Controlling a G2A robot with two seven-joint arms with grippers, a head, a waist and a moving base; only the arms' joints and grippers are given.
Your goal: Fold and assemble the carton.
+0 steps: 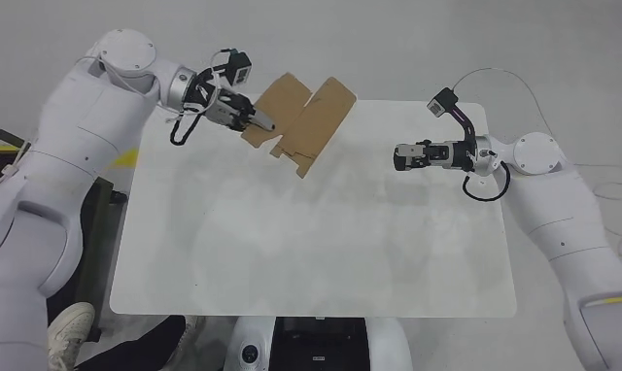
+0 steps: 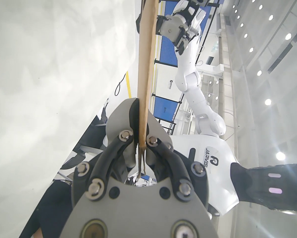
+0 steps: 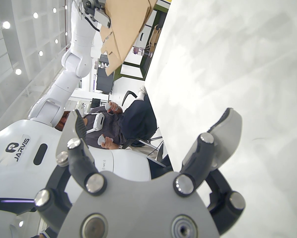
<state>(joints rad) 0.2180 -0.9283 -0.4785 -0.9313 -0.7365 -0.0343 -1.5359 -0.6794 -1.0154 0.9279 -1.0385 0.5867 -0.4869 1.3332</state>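
The left hand pinches the flat carton at eleven o'clock, seemingly held clear of the desk so the spread right hand, at two o'clock, can fold it.

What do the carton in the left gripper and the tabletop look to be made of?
Carton: brown cardboard, matte, with cut flaps and crease lines. Edge-on at the left gripper it is a thin sheet; whether it is corrugated or solid I cannot tell.
Table: smooth white top with a faint cloudy sheen, likely laminate or painted board.
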